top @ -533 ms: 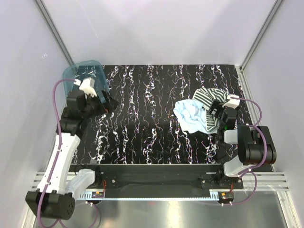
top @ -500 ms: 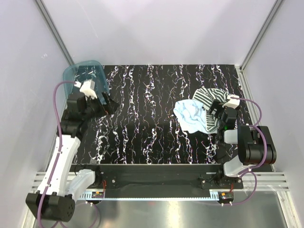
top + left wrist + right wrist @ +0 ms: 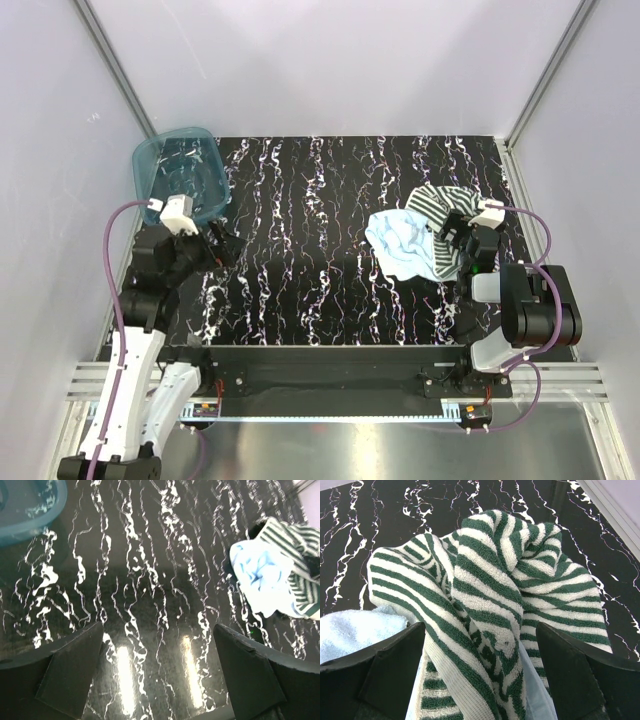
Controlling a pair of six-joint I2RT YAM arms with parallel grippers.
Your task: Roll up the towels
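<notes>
Black marbled table [image 3: 320, 220] from above: blue towel [image 3: 400, 245] and striped towel [image 3: 440, 203] lie crumpled together at the right, under the right gripper [image 3: 455, 235]. Left wrist: left gripper [image 3: 159, 650] spread wide, empty, over bare tabletop. Right wrist: jaws wide apart, straddling the striped heap, gripping nothing.

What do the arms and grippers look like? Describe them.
The left arm and right arm mix white links with black joints, a purple cable looping along each. The left gripper and right gripper have dark, flat, wedge-shaped fingers.
</notes>
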